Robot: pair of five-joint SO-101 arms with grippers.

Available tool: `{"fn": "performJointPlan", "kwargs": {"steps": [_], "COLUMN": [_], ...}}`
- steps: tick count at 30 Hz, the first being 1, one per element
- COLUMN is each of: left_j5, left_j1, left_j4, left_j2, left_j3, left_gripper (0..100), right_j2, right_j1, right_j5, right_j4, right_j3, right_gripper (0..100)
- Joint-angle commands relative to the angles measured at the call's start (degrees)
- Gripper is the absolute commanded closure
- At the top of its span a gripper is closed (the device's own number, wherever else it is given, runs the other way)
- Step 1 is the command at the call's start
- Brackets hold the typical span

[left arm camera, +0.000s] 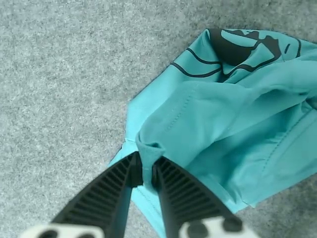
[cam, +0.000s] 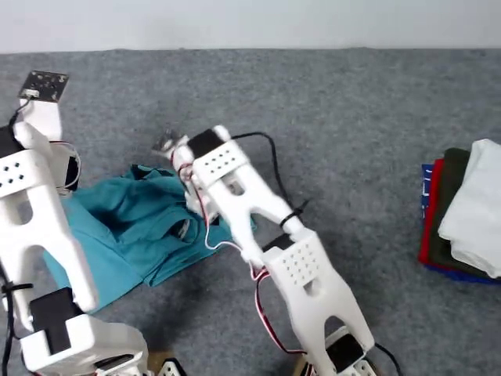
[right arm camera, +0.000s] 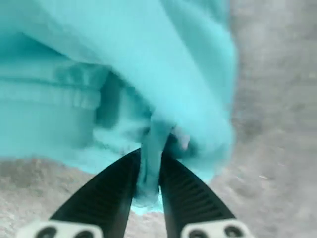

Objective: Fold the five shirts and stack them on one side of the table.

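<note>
A crumpled teal shirt (cam: 133,235), printed in black, is seen at the lower left of the grey surface (cam: 352,117), with one fold clenched in the left tool (left arm camera: 146,166) and another in the right tool (right arm camera: 149,158). Folded shirts (cam: 452,211) are stacked at the right edge.

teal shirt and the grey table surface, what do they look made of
The teal shirt looks like a soft, matte knit fabric, perhaps cotton jersey: it bunches into loose folds, shows stitched hem lines and carries a dark print. The table surface looks like grey felt or low-pile carpet: its texture is speckled and fuzzy, with no shine.
</note>
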Motion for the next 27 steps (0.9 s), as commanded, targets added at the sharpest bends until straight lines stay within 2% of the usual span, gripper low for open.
{"fn": "performJointPlan", "kwargs": {"steps": [1,8,15,20,27], "left_j5": [0.0,0.0,0.0,0.4,0.3], "left_j1": [0.8,4.9,6.1,6.2,7.8], "left_j4": [1.0,0.7,-1.8,-6.9,-19.5], "left_j2": [-2.1,-11.2,-18.0,-22.9,-31.2], "left_j3": [-2.1,-2.9,-2.9,-2.9,-8.1], "left_gripper": [99,99,99,99,99], "right_j2": [-9.5,-24.0,-37.2,-43.4,-52.7], "right_j1": [3.3,10.2,21.0,27.0,32.0], "right_j5": [3.7,14.8,26.6,32.3,35.7], "right_j4": [2.4,2.4,2.3,2.2,-2.9], "right_j3": [-1.9,-1.8,-1.8,-2.0,-2.0], "right_gripper": [98.8,98.9,98.9,98.9,98.9]}}
